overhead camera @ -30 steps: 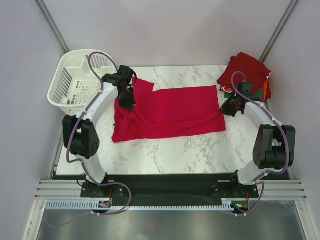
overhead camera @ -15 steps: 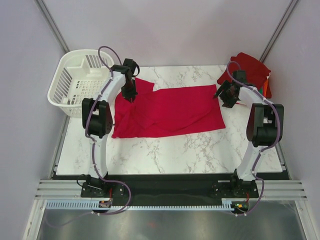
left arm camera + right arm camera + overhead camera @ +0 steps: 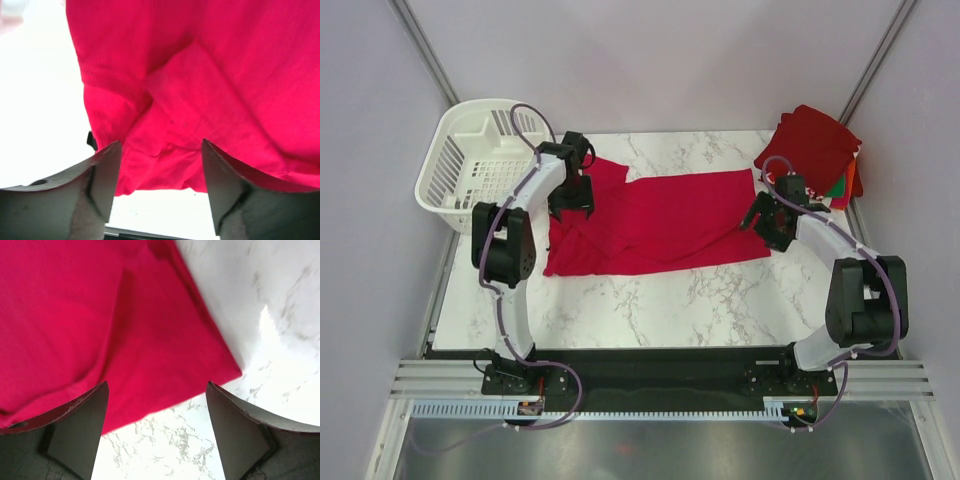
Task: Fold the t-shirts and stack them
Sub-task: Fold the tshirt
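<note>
**Top view**
- Left gripper point(image 3: 570, 198): jaws parted, released, nothing held. It is poised over the rumpled left end of the plain bright red cloth t-shirt point(image 3: 660, 220), by the sleeve.
- Right gripper point(image 3: 763, 215): likewise released and empty, at the t-shirt's right edge.
- Placement, as judged: one gripper stands at each end, suited to taking opposite ends for a fold.
- T-shirt: spread lengthwise across the middle of the white marbled desk point(image 3: 650, 290). Its left part is creased, and it is not yet a folded square.
- Stack of folded t-shirts point(image 3: 815, 145): dark red on top, green and orange edges beneath. It sits at the far right corner, just beyond the right gripper.
- White plastic slatted basket point(image 3: 438, 170): at the desk's far left corner, near the left gripper.

**Left wrist view**
- Left gripper point(image 3: 160, 185): fingers point(image 3: 107, 175) stand apart with nothing clamped.
- T-shirt point(image 3: 225, 75): its bunched folds lie directly below and ahead, between the fingers. Pale desk shows at left.

**Right wrist view**
- Right gripper point(image 3: 157, 430): fingers point(image 3: 82, 430) wide apart and empty.
- T-shirt point(image 3: 75, 315): fills the upper left. Its hem runs across the gap ahead of the fingers and ends in a corner towards the right.
- Desk point(image 3: 260, 315): bare beyond that corner.
</note>
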Robot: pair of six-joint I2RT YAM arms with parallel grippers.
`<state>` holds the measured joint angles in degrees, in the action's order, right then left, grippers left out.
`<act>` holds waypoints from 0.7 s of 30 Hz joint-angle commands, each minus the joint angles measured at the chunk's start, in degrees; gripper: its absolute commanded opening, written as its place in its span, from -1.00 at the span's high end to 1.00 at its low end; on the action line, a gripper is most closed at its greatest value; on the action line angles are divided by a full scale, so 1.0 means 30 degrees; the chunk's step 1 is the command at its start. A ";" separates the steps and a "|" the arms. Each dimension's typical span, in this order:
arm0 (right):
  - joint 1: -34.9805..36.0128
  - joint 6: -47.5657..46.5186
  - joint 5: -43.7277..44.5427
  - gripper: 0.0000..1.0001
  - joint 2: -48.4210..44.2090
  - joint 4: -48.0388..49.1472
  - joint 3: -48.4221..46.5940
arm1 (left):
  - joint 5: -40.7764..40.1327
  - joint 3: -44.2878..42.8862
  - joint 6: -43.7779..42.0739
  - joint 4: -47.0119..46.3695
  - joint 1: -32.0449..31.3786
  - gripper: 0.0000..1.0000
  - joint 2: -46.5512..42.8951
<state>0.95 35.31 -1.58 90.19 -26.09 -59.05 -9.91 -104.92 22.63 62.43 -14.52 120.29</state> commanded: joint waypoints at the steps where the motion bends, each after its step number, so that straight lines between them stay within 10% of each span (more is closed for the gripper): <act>1: 0.0415 -0.0373 -0.0087 -0.74 -0.1000 0.0901 0.1717 | 0.0227 0.1482 0.0015 -0.1239 -0.0168 -0.49 -0.2271; 21: -0.0844 -0.0637 0.0588 -0.44 0.0257 0.2923 0.4155 | -0.0241 1.4048 0.0893 -0.3789 -0.0842 -0.22 -1.2083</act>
<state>-0.23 32.93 0.23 88.99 -20.56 -47.37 -10.15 -66.98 23.11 53.34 -16.78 88.62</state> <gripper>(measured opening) 0.745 0.613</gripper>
